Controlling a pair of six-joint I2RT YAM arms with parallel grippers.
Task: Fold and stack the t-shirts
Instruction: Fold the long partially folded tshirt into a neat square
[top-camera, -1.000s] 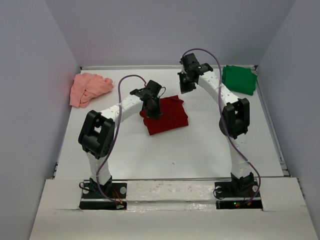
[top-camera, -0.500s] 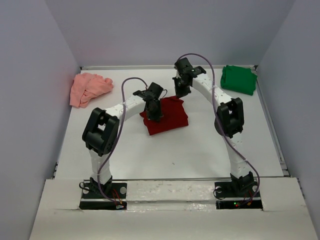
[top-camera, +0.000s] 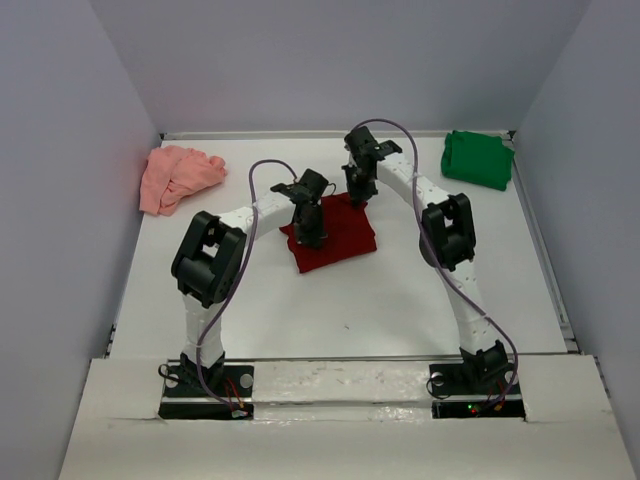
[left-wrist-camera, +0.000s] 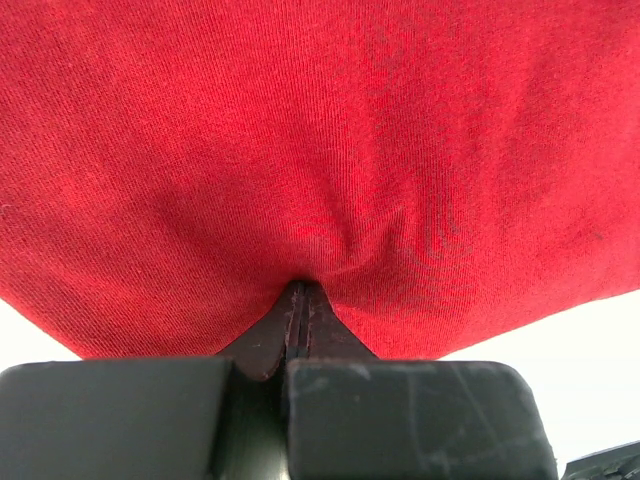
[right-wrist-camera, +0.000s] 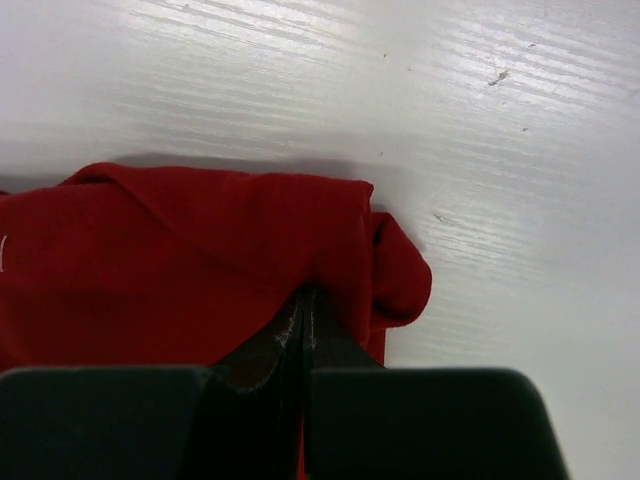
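The dark red t-shirt (top-camera: 338, 238) lay near the middle of the table (top-camera: 400, 300) as a compact, roughly square bundle, with one rumpled corner at its far right. Your left gripper (top-camera: 310, 232) was clenched, its tips pressed into the near-left part of the cloth, which puckered around them. Your right gripper (top-camera: 358, 192) was likewise clenched, its tips at the far edge beside the rumpled corner. Whether either pair of tips had caught a layer of fabric could not be told from the wrist views. The step in hand appeared to be the folding or tidying of this shirt, with roughly a third of the task behind you. The next move probably called for both arms to act together, so that the bundle stayed square and the loose corner was tucked in instead of dragged open. The bright green t-shirt (top-camera: 478, 158) sat folded in the far right corner, well apart. The pale salmon-pink t-shirt (top-camera: 178, 176) lay crumpled in the far left corner, unfolded. Count: three t-shirts, one of each colour, with none stacked on another; two arms; two grippers; one table.
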